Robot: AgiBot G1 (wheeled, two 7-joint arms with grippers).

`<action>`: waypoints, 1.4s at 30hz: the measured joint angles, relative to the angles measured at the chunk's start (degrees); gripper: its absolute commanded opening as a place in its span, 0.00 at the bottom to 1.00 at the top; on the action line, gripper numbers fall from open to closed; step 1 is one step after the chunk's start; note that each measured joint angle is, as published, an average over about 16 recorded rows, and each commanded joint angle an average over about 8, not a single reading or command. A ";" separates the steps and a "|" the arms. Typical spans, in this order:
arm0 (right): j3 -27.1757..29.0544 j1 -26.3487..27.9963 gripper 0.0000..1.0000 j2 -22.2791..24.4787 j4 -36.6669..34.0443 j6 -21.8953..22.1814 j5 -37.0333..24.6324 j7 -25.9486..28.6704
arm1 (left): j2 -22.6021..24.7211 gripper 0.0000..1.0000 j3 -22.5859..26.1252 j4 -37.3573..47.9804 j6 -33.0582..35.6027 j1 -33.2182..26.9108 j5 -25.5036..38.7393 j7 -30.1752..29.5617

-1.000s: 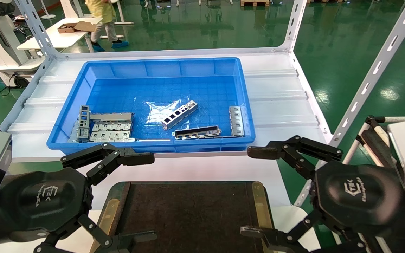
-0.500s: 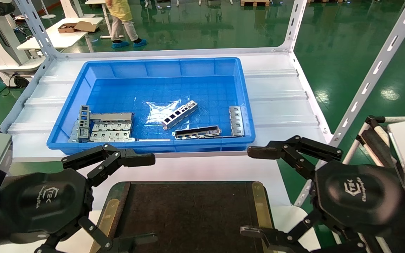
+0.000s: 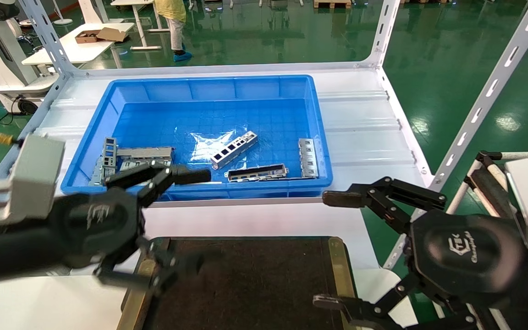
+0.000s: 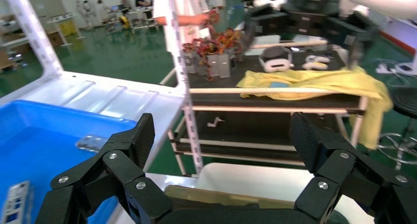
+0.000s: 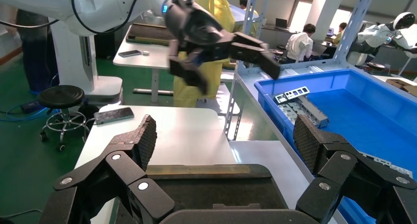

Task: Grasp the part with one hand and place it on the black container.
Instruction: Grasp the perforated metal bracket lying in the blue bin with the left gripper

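Observation:
The part (image 3: 234, 150), a slim silver strip with a row of dark cut-outs, lies slanted in the middle of the blue bin (image 3: 108, 103). The black container (image 3: 255, 275), a flat dark tray with brass side strips, sits on the white table in front of the bin; it also shows in the right wrist view (image 5: 206, 189). My left gripper (image 3: 195, 220) is open and empty, raised over the tray's left corner and the bin's near rim; it also shows in its own wrist view (image 4: 223, 135). My right gripper (image 3: 330, 250) is open and empty at the tray's right edge, as in its own wrist view (image 5: 226, 138).
In the bin also lie a darker hollow frame piece (image 3: 257, 173), a second silver strip (image 3: 308, 158) at the right wall, and wider grey slotted plates (image 3: 145, 162) at the left. White rack uprights (image 3: 479, 110) stand to the right. A person walks far behind.
My left gripper has moved forward toward the bin, its upper finger now over the near rim. The right gripper has not moved. The person behind has walked right.

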 measured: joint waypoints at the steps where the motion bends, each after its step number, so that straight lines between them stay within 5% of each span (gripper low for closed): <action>1: 0.00 0.00 1.00 0.00 0.00 0.00 0.00 0.00 | 0.49 1.00 0.30 0.53 -0.45 -0.62 0.68 -0.09; 18: -0.03 0.01 1.00 0.01 0.00 0.01 0.02 -0.01 | 12.79 1.00 6.49 18.03 -10.28 -13.00 14.65 1.94; 40: -0.06 0.02 1.00 0.02 0.00 0.02 0.04 -0.03 | 31.02 1.00 10.47 50.81 -28.56 -23.56 25.43 14.02; 42: -0.06 0.02 0.92 0.02 0.00 0.02 0.04 -0.03 | 32.15 0.98 10.49 53.19 -29.74 -24.15 25.63 15.10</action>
